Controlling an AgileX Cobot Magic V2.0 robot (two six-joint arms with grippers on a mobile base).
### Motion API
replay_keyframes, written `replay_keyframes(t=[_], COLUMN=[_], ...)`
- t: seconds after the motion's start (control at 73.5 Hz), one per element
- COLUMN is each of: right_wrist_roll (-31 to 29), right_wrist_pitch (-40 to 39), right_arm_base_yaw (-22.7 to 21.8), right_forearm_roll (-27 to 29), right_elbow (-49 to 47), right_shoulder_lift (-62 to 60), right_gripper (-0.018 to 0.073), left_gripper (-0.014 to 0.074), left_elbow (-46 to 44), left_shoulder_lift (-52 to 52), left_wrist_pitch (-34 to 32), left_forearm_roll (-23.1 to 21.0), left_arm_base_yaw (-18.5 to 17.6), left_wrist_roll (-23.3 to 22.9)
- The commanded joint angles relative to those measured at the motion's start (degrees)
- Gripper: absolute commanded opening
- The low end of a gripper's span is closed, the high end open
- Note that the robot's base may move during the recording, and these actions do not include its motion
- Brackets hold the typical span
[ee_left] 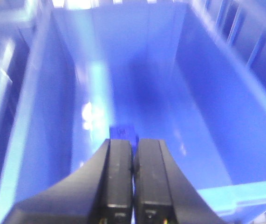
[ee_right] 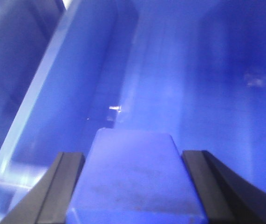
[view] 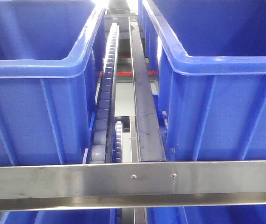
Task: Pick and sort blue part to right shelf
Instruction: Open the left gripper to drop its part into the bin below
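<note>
In the right wrist view, my right gripper [ee_right: 133,156] is shut on a wide blue part [ee_right: 135,182] that fills the gap between both black fingers. It hangs over the inside of a blue bin [ee_right: 77,84]. In the left wrist view, my left gripper [ee_left: 133,140] has its fingers pressed together, and a small blue part [ee_left: 122,132] lies beyond the tips. The gripper is above the floor of a deep blue bin [ee_left: 207,93]. Neither gripper shows in the front view.
The front view shows a large blue bin on the left [view: 35,112] and another on the right [view: 226,107]. A roller track [view: 107,84] and a metal rail [view: 144,112] run between them. A steel crossbar [view: 133,179] spans the front.
</note>
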Motion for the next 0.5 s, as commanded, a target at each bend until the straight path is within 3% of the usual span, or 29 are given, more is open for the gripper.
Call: replay_keyframes(t=[0.0,0.49], right_wrist_roll=[0.0,-0.1], right_wrist_pitch=[-0.9,12.3], right_arm_base_yaw=[-0.1,-1.2], right_forearm_roll=[0.4,-6.3], right_elbow=[-7.8,-40.5], right_shoulder_lift=[7.6,58.2], right_gripper=[0.0216,0.0216], left_gripper=[0.0125,0.0125], left_elbow=[-0.4,1.1], left_shoulder_lift=[-2.5,-9.5], left_wrist_pitch=[-4.3,0.5], left_forearm_roll=[-0.3,-0.3], left_arm_base_yaw=[0.1,0.1], left_wrist_roll=[-0.2,-0.2])
